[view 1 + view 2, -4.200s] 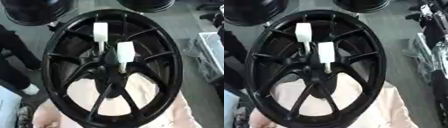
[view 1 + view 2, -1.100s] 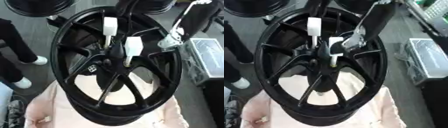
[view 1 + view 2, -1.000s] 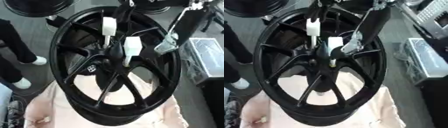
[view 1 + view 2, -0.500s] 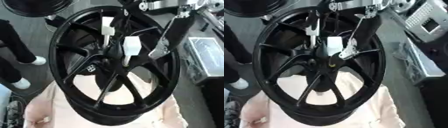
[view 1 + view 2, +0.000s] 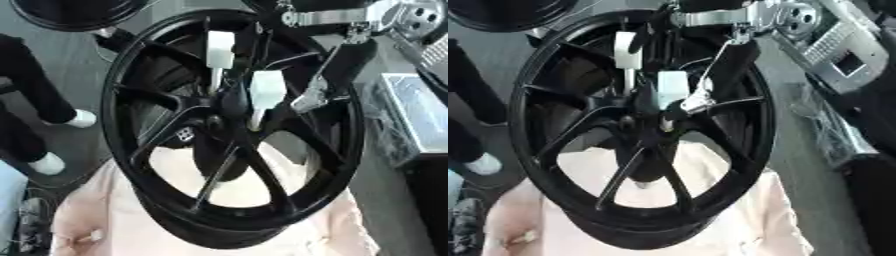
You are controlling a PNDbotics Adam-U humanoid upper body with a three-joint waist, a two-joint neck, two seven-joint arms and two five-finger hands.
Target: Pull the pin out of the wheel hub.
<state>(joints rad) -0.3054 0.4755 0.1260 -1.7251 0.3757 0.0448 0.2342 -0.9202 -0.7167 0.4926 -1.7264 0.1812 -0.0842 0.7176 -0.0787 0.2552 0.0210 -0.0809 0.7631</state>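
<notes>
Since four seconds back, when no arm showed over the wheel, the right hand [image 5: 313,95] has come down from the upper right and now hangs over the spokes just right of the hub. Its black forearm and silver wrist bracket slope down to a slim, pale metallic tip; whether the fingers are curled or straight cannot be told, and it grips nothing that shows. Just left of it stands a pin [image 5: 265,92], a blocky white head on a thin pale shaft, set upright in the hub [image 5: 229,102]. A second pin [image 5: 219,50] of the same shape rises farther back. Both remain seated in the glossy black wheel [image 5: 131,85], whose thin spokes fan out to a deep round rim. The wheel rests on a soft, wrinkled pink cloth [image 5: 341,230].
</notes>
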